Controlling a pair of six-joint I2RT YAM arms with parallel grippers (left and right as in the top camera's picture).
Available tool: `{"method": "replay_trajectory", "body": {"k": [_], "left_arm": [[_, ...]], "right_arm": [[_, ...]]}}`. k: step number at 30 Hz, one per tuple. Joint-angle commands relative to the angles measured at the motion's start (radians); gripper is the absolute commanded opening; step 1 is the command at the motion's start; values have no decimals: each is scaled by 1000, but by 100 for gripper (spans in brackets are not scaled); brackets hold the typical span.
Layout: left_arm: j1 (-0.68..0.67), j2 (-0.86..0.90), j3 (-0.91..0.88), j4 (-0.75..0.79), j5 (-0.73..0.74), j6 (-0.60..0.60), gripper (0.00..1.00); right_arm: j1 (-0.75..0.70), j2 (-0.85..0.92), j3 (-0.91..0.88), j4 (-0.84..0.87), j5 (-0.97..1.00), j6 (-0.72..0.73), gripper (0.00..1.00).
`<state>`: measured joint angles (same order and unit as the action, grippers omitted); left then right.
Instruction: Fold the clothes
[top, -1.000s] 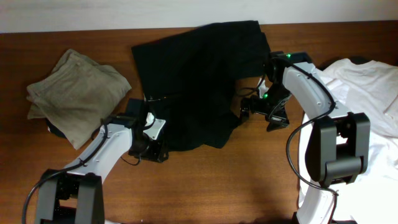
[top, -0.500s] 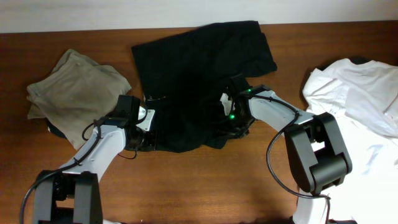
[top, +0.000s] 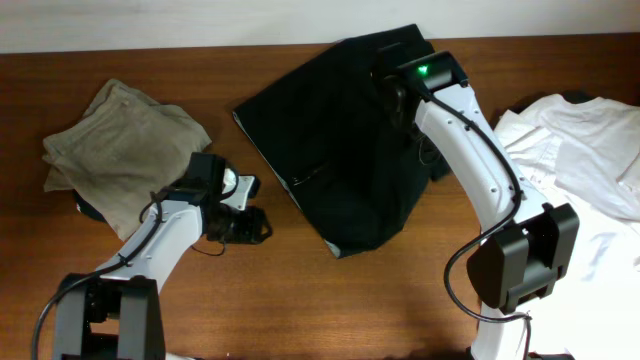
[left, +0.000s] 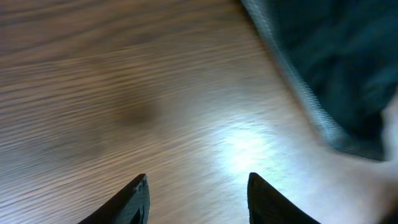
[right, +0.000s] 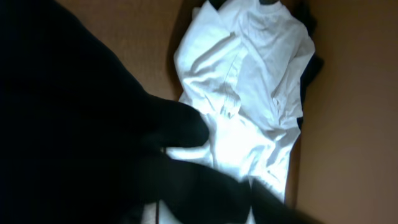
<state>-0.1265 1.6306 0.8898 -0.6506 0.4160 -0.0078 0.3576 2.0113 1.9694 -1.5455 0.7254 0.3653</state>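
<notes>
The black shorts (top: 340, 160) lie mid-table, bunched into a slanted shape with a pale hem along their left edge. My right gripper (top: 388, 85) is at their far edge and is half open against black fabric; in the right wrist view the black shorts (right: 62, 93) fill the left side and wrap the right gripper's jaws (right: 205, 199). My left gripper (top: 262, 224) is open and empty over bare wood, left of the shorts. In the left wrist view the left gripper (left: 198, 196) faces wood, with the shorts' hem (left: 348, 62) at upper right.
The khaki-olive garment (top: 125, 150) lies crumpled at the far left. The white shirt (top: 580, 150) lies spread at the right edge, also in the right wrist view (right: 249, 81). Bare wooden table (top: 300, 300) runs along the front.
My right gripper went from the shorts' near right edge up to their far edge, carrying fabric over. The shorts' left side shifted right, away from my left gripper, which is now over bare wood.
</notes>
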Motion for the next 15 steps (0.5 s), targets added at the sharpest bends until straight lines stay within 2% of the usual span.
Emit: {"method": "replay_trajectory", "body": {"k": [1,3,4,6,8,9,11,13,14,15], "left_arm": [[-101,-8,13,23,130,12,56],[-193,-8,14,58,129,11,56],[-218,-8,18,64,127,10,56],[-232,-8,53,82,156,-60,56],[-253,-5,67,175,215,-254,56],[-280,21,67,206,208,-310,56],[-320,106,67,234,222,-392,56],[-330,210,67,284,355,-437,56],[-330,240,67,280,359,-462,56],[-329,263,67,276,358,-489,41]], "right_arm": [[-61,-8,-16,-13,-106,29,96],[-179,-8,-16,3,-325,34,98],[-237,-8,-16,2,-461,-19,95],[-301,-8,-16,0,-586,-101,93],[-319,-8,-16,0,-626,-100,93],[-319,-8,-16,1,-637,-100,93],[-319,-8,-16,-3,-639,-100,93],[-319,-8,-16,-4,-639,-100,93],[-319,-8,-16,-4,-639,-100,93],[-319,-8,-16,-4,-639,-100,93]]}}
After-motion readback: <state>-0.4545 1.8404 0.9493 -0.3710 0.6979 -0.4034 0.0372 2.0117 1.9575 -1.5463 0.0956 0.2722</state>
